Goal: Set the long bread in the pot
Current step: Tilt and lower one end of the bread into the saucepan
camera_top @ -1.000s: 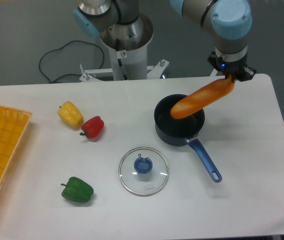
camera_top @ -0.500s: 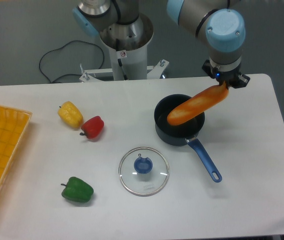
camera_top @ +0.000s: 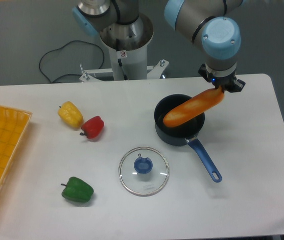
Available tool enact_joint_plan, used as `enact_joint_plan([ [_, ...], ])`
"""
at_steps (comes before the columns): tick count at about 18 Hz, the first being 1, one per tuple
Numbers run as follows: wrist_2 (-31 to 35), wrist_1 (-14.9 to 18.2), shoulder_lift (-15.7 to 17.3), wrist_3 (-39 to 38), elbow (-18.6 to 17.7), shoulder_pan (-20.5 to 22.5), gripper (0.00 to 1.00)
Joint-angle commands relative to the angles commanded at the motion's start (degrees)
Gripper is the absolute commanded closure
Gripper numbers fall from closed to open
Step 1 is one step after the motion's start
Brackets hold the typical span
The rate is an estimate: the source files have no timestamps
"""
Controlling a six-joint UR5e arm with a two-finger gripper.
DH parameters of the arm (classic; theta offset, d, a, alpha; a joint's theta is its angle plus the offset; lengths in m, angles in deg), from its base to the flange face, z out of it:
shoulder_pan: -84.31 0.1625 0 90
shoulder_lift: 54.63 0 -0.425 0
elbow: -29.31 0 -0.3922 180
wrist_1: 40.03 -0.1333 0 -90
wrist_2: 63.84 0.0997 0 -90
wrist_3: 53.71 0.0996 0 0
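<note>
We see the long bread slanting over the pot, its lower end hanging above the dark inside and its upper end clamped in the gripper just past the far rim. Our worry is that the loaf is longer than the pot is wide, so if we let go at this tilt it could bridge the rim, tip the pot by its blue handle, or roll out onto the table. The fingers are mostly hidden behind the loaf and the wrist, so we judge the grip only from the loaf hanging there, and we cannot tell whether its low end touches the pot floor.
</note>
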Motion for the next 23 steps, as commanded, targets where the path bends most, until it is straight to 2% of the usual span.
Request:
enact_joint_plan([
  [4, 0.0, 0.0, 0.0, -0.44, 0.0, -0.09, 0.72],
  [10, 0.0, 0.0, 0.09, -0.09, -0.26, -0.09, 0.55],
  [23, 0.17, -1.14, -0.09, -3.69, -1.67, -3.16, 0.55],
])
